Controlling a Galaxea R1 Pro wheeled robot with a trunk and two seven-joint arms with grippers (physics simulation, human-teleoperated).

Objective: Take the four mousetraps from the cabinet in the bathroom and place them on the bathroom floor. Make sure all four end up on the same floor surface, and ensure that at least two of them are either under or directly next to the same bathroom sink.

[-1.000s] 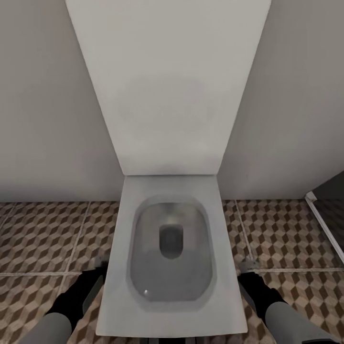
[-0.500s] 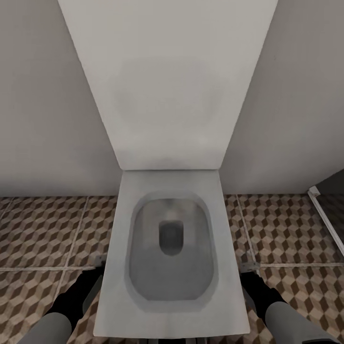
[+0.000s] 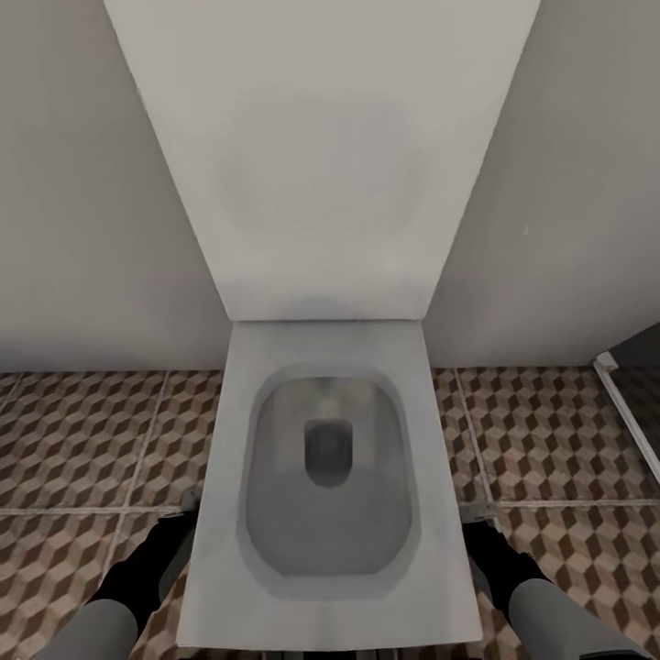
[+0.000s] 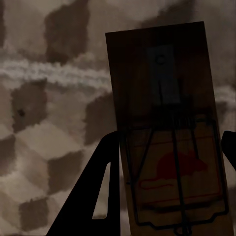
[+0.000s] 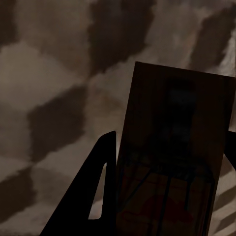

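White toilet [image 3: 330,477] against pale wall [image 3: 82,229], cube-patterned tile floor [image 3: 82,440].

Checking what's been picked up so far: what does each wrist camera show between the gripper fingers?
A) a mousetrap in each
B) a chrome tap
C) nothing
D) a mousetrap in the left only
A: a mousetrap sits between the left fingers, and another mousetrap between the right ones.

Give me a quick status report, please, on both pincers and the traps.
Left pincer shut on a mousetrap. Right pincer shut on a second mousetrap. Both over patterned floor. Toilet dead ahead.
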